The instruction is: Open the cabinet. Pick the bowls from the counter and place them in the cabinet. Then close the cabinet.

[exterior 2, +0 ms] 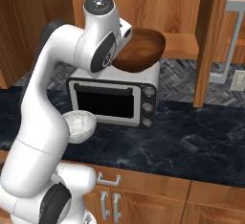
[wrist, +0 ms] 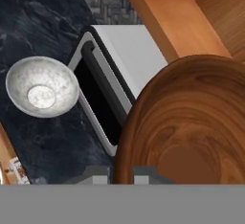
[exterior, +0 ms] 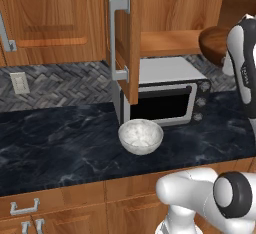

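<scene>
The cabinet stands open, its left door swung out and its wooden shelf bare. My gripper is shut on the near rim of the dark brown wooden bowl, one fingertip on each side of the rim. The wooden bowl hangs tilted above the toaster oven, just in front of the shelf edge; in the left base view the wooden bowl is partly behind my arm. The whitish speckled bowl sits upright on the black counter in front of the oven; the same speckled bowl shows in the other views.
A white toaster oven with a dark glass door stands on the counter under the cabinet. The right cabinet door juts out over the counter. A wall socket is on the tiled backsplash. Drawers with silver handles run below.
</scene>
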### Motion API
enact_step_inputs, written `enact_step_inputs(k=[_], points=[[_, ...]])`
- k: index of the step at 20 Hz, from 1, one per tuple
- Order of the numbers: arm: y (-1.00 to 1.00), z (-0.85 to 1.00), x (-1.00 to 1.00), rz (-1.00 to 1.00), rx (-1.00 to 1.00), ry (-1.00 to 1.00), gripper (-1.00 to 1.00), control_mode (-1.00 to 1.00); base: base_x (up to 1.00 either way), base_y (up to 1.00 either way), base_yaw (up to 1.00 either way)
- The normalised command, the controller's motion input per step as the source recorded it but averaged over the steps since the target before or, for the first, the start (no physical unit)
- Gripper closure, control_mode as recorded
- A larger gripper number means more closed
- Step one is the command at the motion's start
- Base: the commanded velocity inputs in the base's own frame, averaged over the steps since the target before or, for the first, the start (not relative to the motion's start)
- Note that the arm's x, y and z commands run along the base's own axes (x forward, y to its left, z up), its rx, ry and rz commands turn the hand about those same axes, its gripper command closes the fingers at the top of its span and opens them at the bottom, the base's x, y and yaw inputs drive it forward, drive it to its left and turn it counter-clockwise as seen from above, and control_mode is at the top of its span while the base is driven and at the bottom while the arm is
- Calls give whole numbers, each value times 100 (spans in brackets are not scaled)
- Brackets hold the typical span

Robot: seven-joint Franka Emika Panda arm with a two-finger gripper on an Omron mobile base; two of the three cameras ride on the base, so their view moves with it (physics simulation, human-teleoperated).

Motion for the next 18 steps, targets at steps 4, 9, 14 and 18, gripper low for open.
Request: enact_step_inputs(k=[4, 9, 14, 18], points=[[-10, 0, 27, 1, 0, 0, 100, -100, 0, 0, 0], [-15, 0, 21, 0, 0, -5, 100, -100, 0, 0, 0], [-18, 0, 27, 0, 0, -7, 100, -100, 0, 0, 0], [-16, 0, 34, 0, 0, -5, 100, -100, 0, 0, 0]])
